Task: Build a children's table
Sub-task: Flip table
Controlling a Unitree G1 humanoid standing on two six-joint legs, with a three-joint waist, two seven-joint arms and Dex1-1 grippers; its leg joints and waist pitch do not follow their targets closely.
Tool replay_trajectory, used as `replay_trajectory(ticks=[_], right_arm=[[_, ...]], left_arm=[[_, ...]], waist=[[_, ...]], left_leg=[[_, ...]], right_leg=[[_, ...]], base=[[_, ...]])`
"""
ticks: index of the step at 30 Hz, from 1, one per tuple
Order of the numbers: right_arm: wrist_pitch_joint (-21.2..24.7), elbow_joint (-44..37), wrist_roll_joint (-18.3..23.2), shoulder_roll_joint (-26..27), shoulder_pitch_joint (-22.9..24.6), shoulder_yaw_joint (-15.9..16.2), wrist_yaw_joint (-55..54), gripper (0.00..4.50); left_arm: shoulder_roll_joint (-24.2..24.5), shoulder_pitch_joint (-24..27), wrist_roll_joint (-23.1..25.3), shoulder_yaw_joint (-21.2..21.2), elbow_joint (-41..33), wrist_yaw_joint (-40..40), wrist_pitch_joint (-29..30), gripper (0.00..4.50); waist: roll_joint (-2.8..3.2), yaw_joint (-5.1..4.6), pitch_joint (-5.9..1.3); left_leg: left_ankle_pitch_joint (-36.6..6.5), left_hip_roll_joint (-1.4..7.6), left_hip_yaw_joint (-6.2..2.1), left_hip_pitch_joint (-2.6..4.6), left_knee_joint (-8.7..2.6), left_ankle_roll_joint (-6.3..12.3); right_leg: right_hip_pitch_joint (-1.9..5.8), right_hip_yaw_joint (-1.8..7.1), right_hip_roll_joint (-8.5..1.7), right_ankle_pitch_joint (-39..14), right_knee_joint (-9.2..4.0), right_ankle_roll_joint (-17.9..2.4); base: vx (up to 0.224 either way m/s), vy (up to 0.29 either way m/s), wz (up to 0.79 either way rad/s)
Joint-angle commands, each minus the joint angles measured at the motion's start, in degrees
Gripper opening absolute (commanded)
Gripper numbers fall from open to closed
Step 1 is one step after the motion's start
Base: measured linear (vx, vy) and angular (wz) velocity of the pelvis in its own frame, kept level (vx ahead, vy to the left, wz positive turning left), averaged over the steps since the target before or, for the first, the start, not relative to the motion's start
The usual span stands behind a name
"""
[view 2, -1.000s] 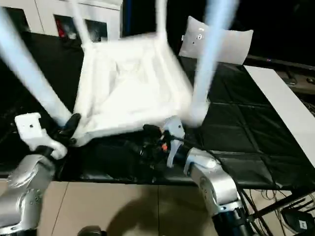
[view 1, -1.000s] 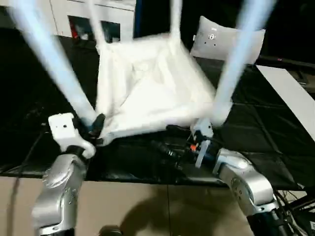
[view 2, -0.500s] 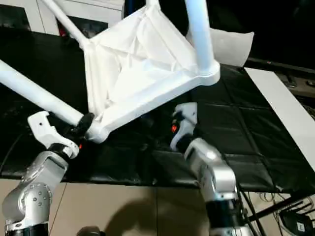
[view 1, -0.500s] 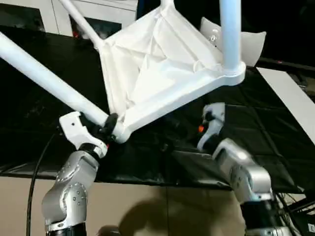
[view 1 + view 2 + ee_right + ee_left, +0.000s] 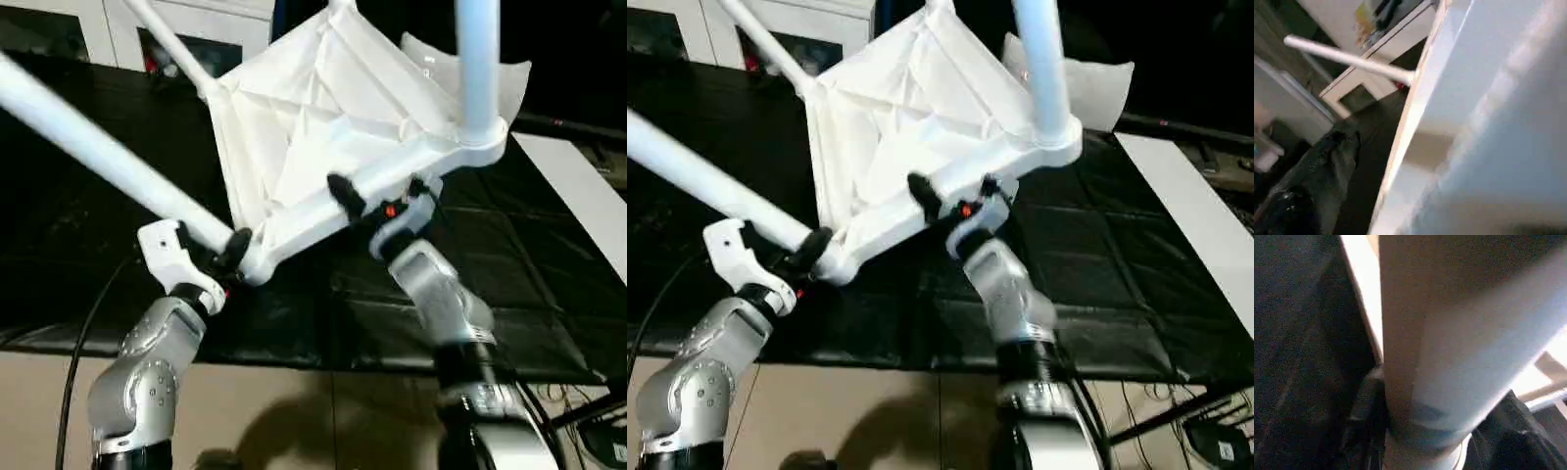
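While the children's table (image 5: 323, 127) hangs tilted with its ribbed underside facing the camera, it fills the upper middle of the left eye view, above a black mat (image 5: 549, 284). Its legs stick out toward the top and left edges; one long leg (image 5: 98, 157) runs from the upper left down to the table's lowest corner socket, left of centre. The left gripper (image 5: 230, 257) sits at that corner, its black fingers clamped on the leg right where it enters the socket. The right gripper (image 5: 377, 196) is at centre, its fingers spread wide apart across the table's lower rim, one fingertip (image 5: 343, 194) lying on the underside. Another leg (image 5: 477, 69) rises from the right-hand corner socket to the top edge. A white cabinet (image 5: 186, 29) stands along the upper left, and a flat white board (image 5: 578, 196) lies at the right edge. From the left wrist view, the leg (image 5: 1449, 342) looms close, dropping into its round socket at the bottom, a dark finger (image 5: 1364, 406) pressed beside it. From the right wrist view, the table's rim (image 5: 1420, 93) crosses diagonally, with a far leg (image 5: 1347, 58) jutting toward the upper left.
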Motion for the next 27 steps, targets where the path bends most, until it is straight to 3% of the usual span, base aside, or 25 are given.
replay_trajectory(ticks=[1,6,9,10,11,14,15,16,17,18,20,22,23,24,25,27], right_arm=[[-2.8,4.2,3.2,1.0,-4.0,-3.4,-0.5,4.50],[-3.6,8.7,7.5,2.4,-7.4,-7.5,0.4,4.02],[-3.9,9.3,7.7,2.4,-7.9,-8.0,1.3,3.71],[-3.7,9.0,8.2,2.6,-7.8,-8.1,2.4,3.71],[-3.9,9.4,8.3,2.6,-8.0,-8.1,3.1,3.57],[-3.8,10.3,9.5,2.6,-8.5,-8.8,4.6,3.30],[-3.7,10.2,9.9,2.7,-8.5,-8.9,5.1,3.25],[-3.3,10.3,10.6,2.8,-8.7,-9.2,5.6,3.15],[-3.5,10.4,10.6,2.8,-8.7,-9.2,5.7,2.97],[-3.7,10.4,10.4,2.8,-8.7,-9.1,5.7,2.97],[-3.8,10.4,10.4,2.8,-8.7,-9.2,5.7,2.77],[-3.9,10.5,10.4,2.9,-8.6,-9.4,5.6,2.66],[-3.9,10.5,10.5,2.9,-8.5,-9.5,5.7,2.56],[-4.0,10.5,10.5,2.9,-8.4,-9.6,5.8,2.56],[-4.2,10.4,10.5,2.9,-8.3,-9.7,5.7,2.48],[-4.3,10.4,10.7,2.8,-8.2,-9.8,5.9,2.25]], left_arm=[[-0.6,-0.6,-1.9,-5.1,1.2,-3.8,3.7,2.02],[0.5,-0.7,-1.6,-5.8,1.0,-4.4,3.9,2.02],[1.2,-0.6,-1.1,-6.3,1.0,-4.6,3.8,2.02],[1.8,-0.7,-0.5,-6.7,1.2,-5.0,3.6,2.02],[2.0,-0.8,-0.4,-6.9,1.4,-5.1,3.5,2.02],[2.7,-1.3,0.3,-7.5,1.9,-5.6,3.5,2.02],[3.0,-1.4,0.6,-7.7,2.1,-5.8,3.5,2.02],[3.5,-1.6,0.7,-7.9,2.3,-6.1,3.6,2.02],[3.6,-1.7,0.7,-7.9,2.3,-6.2,3.6,2.02],[3.7,-1.8,0.6,-7.8,2.4,-6.2,3.6,2.02],[3.8,-2.0,0.6,-7.8,2.5,-6.2,3.6,2.02],[4.3,-2.1,0.8,-7.8,2.7,-6.5,3.7,2.02],[4.6,-2.2,0.9,-7.9,2.7,-6.6,3.7,2.02],[4.9,-2.3,1.1,-8.0,2.8,-6.8,3.8,2.02],[5.1,-2.4,1.2,-8.1,2.9,-7.0,3.9,2.02],[5.3,-2.5,1.4,-8.1,3.0,-7.3,3.9,2.02]], waist=[[1.54,-0.71,-4.05],[1.46,-0.58,-3.99],[1.61,-0.60,-3.97],[2.31,-0.59,-3.96],[2.16,-0.62,-3.98],[2.93,-0.47,-3.97],[2.71,-0.51,-3.95],[3.13,-0.42,-4.03],[3.09,-0.45,-4.03],[3.68,-0.30,-4.07],[3.42,-0.28,-4.11],[3.65,-0.25,-4.11],[4.29,-0.16,-4.11],[4.19,-0.15,-4.12],[4.59,-0.09,-4.12],[4.69,-0.15,-4.14]], left_leg=[[-2.5,4.80,-1.55,0.48,-4.44,-2.39],[-2.6,4.72,-1.19,0.27,-4.32,-1.18],[-2.7,4.76,-1.19,0.18,-4.36,-1.02],[-3.6,4.84,-1.23,0.32,-4.41,-1.29],[-4.1,4.88,-1.24,0.31,-4.43,-1.48],[-4.7,4.86,-1.26,0.35,-4.48,-1.69],[-5.0,4.91,-1.21,0.40,-4.49,-1.69],[-4.8,4.87,-1.26,0.36,-4.46,-1.61],[-4.3,4.90,-1.23,0.34,-4.42,-1.51],[-4.0,4.84,-1.30,0.33,-4.37,-1.53],[-2.8,4.74,-1.17,0.16,-4.23,-0.90],[-1.9,4.74,-1.15,0.04,-4.13,-0.23],[-2.0,4.75,-1.18,0.00,-4.11,0.08],[-2.1,4.74,-1.17,0.03,-4.11,0.19],[-2.0,4.71,-1.20,-0.02,-4.10,0.32],[-2.2,4.83,-1.20,0.01,-4.11,0.20]], right_leg=[[2.43,4.46,-6.28,0.4,-3.15,-6.6],[2.54,4.50,-6.38,0.4,-3.13,-7.2],[2.57,4.45,-6.33,-0.2,-3.17,-7.5],[2.42,4.42,-6.31,-0.9,-3.29,-7.6],[2.48,4.40,-6.31,-1.3,-3.28,-7.8],[2.42,4.44,-6.40,-1.7,-3.29,-8.2],[2.38,4.42,-6.35,-1.7,-3.42,-8.2],[2.44,4.40,-6.39,-1.2,-3.27,-8.6],[2.42,4.39,-6.34,-0.3,-3.18,-9.0],[2.45,4.38,-6.38,0.4,-3.00,-9.3],[2.64,4.42,-6.45,1.7,-2.95,-10.0],[2.66,4.42,-6.45,2.5,-2.86,-10.6],[2.64,4.37,-6.47,2.4,-2.87,-10.9],[2.66,4.35,-6.46,2.1,-2.94,-11.0],[2.62,4.33,-6.47,1.8,-2.87,-11.2],[2.61,4.28,-6.48,1.6,-2.89,-11.4]], base=[[0.000,0.000,0.00],[0.000,0.000,0.00],[0.000,0.000,0.00],[0.000,0.000,0.00],[0.000,0.000,0.00],[0.000,0.000,0.00],[0.000,0.000,0.00],[0.000,0.000,0.00],[0.000,0.000,0.00],[0.000,0.000,0.00],[0.000,0.000,0.00],[0.000,0.000,0.00],[0.000,0.000,0.00],[0.000,0.000,0.00],[0.000,0.000,0.00],[0.000,0.000,0.00]])
